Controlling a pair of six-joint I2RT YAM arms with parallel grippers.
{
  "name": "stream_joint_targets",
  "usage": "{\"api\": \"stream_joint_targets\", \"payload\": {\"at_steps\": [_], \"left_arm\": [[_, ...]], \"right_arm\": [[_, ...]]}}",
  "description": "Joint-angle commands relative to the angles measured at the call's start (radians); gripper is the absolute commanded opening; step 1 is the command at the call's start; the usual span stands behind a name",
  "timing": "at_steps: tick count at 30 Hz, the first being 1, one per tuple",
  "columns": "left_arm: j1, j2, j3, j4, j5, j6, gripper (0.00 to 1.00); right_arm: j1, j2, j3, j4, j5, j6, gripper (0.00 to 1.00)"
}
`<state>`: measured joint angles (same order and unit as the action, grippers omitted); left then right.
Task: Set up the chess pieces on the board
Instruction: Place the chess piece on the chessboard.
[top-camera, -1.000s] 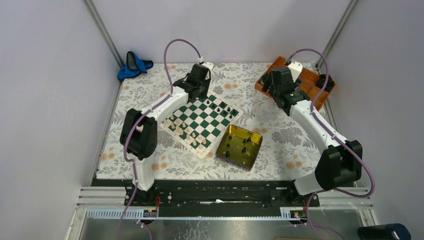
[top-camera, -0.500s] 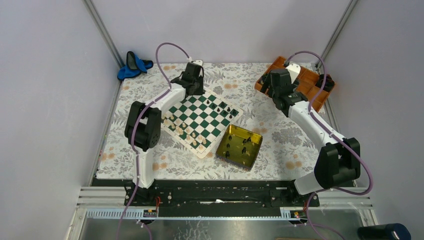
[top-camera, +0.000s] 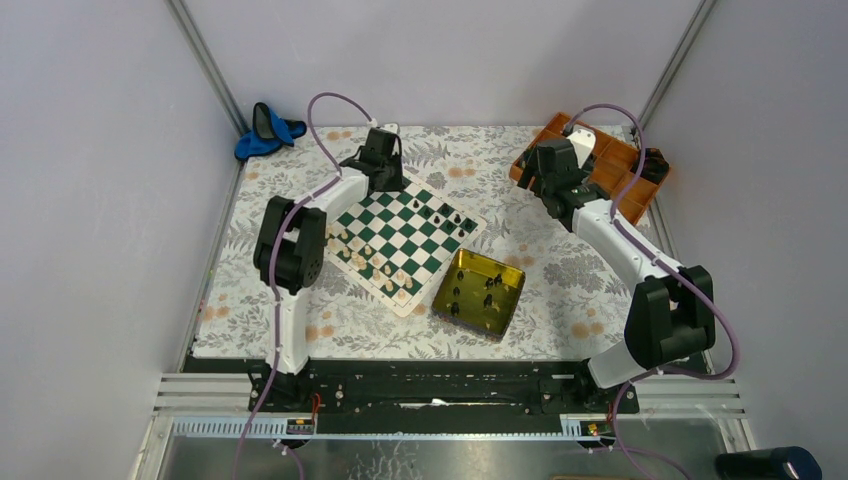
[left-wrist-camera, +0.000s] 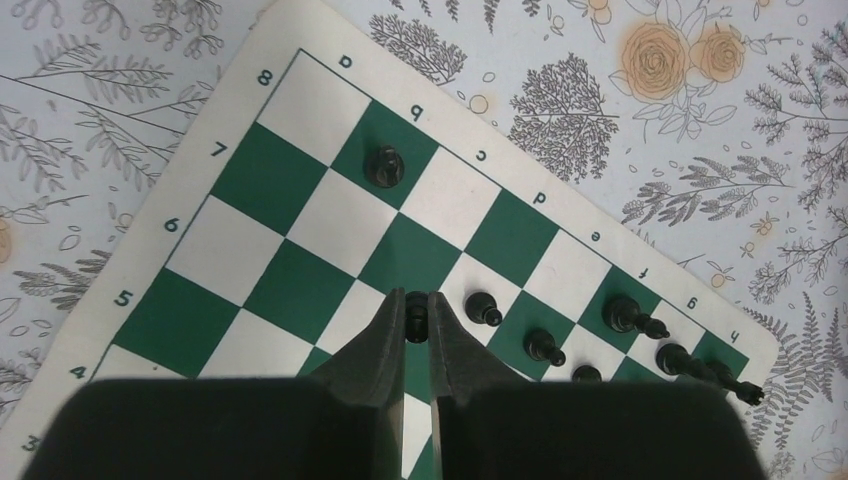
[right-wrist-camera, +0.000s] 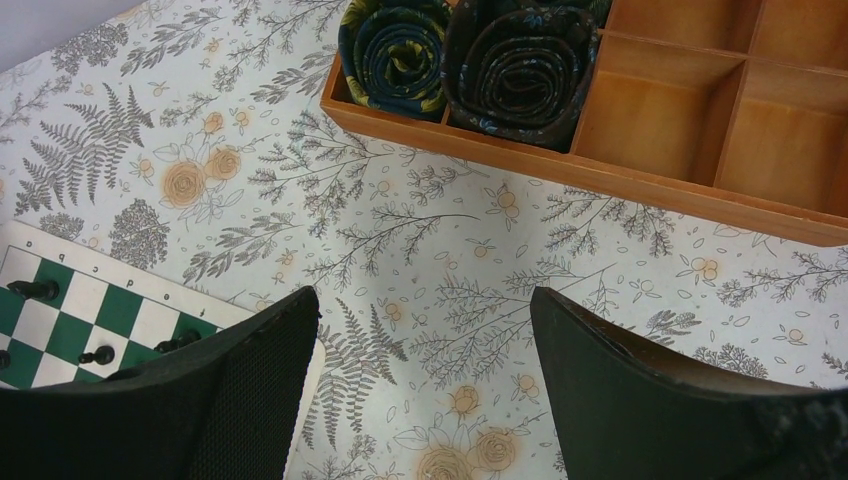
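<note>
The green and white board lies left of the table's middle, and its far corner fills the left wrist view. Cream pieces stand along its near left side and black pieces along its far side. My left gripper is shut on a small black piece above the board's far rows, with several black pieces standing to its right and one farther off. In the top view it hangs over the board's far corner. My right gripper is open and empty above the cloth.
A yellow-gold tin tray with a few black pieces sits right of the board. An orange compartment tray with dark coiled rolls stands at the back right. A blue object lies at the back left.
My left arm has shifted slightly left near the board's far corner, holding the black piece. My right arm has shifted slightly left near the orange tray.
</note>
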<state>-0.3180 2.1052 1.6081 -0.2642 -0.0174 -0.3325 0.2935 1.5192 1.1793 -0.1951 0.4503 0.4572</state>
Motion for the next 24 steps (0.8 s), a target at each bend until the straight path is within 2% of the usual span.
{"api": "stream_joint_targets", "payload": {"at_steps": [1, 16, 24], "left_arm": [[0.006, 0.024, 0.039, 0.061, 0.035, -0.007, 0.0], [0.005, 0.105, 0.105, 0.016, 0.02, -0.005, 0.0], [0.004, 0.12, 0.109, -0.006, -0.034, -0.005, 0.0]], "right_arm": [[-0.007, 0.007, 0.008, 0.046, -0.007, -0.003, 0.85], [-0.018, 0.025, 0.009, 0.056, -0.02, -0.005, 0.85], [-0.021, 0.031, 0.008, 0.057, -0.031, 0.0, 0.85]]}}
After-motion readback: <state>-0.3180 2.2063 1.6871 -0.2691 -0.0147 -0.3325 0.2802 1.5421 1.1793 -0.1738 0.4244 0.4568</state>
